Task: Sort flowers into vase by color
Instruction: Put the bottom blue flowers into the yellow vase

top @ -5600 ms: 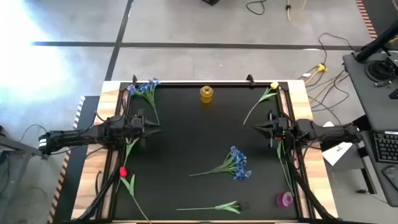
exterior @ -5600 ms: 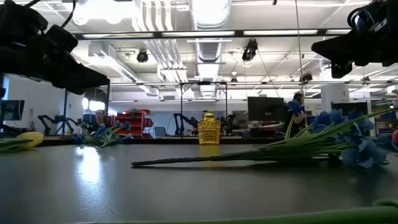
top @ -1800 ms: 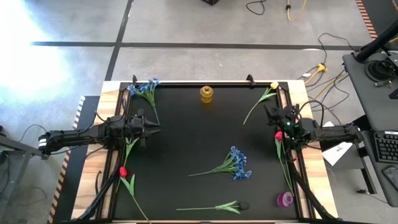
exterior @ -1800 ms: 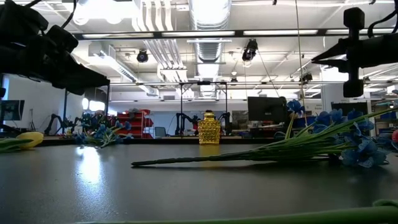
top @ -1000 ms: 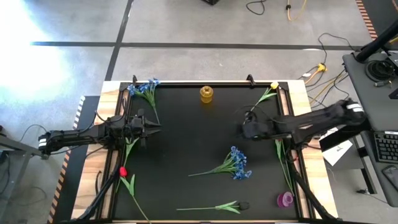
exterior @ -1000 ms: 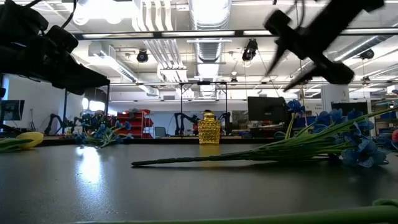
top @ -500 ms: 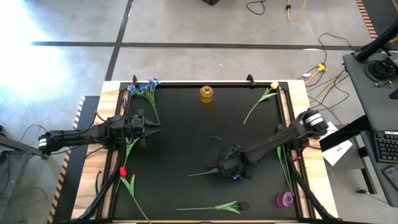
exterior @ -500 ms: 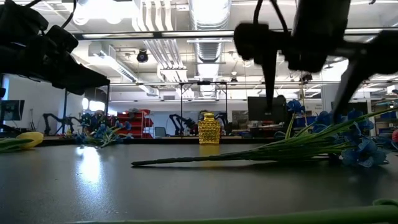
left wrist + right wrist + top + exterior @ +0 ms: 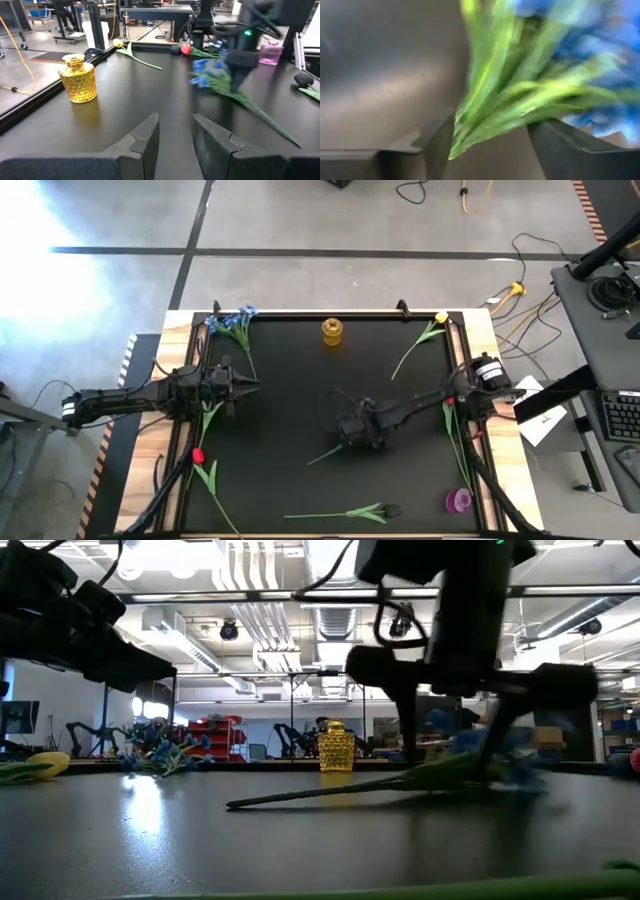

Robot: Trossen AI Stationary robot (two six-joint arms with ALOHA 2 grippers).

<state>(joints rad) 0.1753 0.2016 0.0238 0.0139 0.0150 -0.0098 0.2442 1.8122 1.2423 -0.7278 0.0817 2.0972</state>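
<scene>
1. Reaching to the middle of the table, my right gripper (image 9: 357,427) sits over the blue sprig (image 9: 215,82), and its wrist view shows the green stems (image 9: 490,110) running between its two dark fingers (image 9: 440,145), which straddle them with some gap showing, so I judge the pinch not yet firm
2. Lying flat on the black mat (image 9: 290,390), the sprig's long axis runs from its stem tip (image 9: 315,459), which points toward my near-left, up to the blossoms hidden under the gripper
3. My left gripper (image 9: 243,387) waits at the left edge, fingers a narrow gap apart and gripping nothing
4. Standing at the far edge, the yellow vase (image 9: 332,331) lies beyond the sprig; the right arm is plainly the nearer one, so I expect to lift with it and swing the stem end toward a vase mouth
</scene>
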